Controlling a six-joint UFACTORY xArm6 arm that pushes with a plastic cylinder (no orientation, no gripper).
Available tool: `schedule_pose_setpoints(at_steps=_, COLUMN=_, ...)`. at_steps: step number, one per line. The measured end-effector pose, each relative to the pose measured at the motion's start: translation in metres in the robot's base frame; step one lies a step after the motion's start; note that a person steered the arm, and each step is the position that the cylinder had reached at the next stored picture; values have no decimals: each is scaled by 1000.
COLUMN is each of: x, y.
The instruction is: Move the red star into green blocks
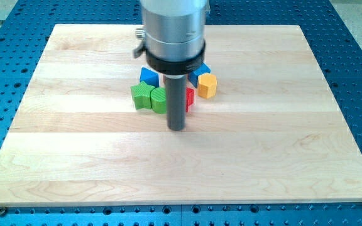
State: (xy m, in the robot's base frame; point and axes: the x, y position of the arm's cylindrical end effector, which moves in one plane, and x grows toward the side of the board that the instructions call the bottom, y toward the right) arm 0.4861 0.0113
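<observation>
Most of the red star [190, 98] hides behind my tip [177, 129]; no jaws show.

light: bright, even | shadows: faint | focus: sharp | glare: none

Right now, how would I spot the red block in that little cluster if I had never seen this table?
Start at the wooden board and find the dark rod coming down from the view's top; my tip ends just below a small cluster of blocks. The red block peeks out at the rod's right edge, mostly hidden. It sits between the green blocks and the yellow block, though not the only red one.
</observation>
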Motion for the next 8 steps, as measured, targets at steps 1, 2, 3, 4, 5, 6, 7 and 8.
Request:
schedule_pose_setpoints(at_steps=1, x=-20, y=67)
schedule_pose_setpoints(at_steps=2, x=-40, y=53)
schedule_pose_setpoints(at_steps=3, x=-41, y=26)
schedule_pose_setpoints(at_steps=4, x=-41, y=23)
schedule_pose_setpoints(at_steps=5, x=-44, y=24)
schedule_pose_setpoints(at_steps=6, x=-30, y=-4)
schedule_pose_setpoints(at_steps=7, x=-8, y=-18)
schedule_pose_setpoints(at_steps=8, x=-10, y=26)
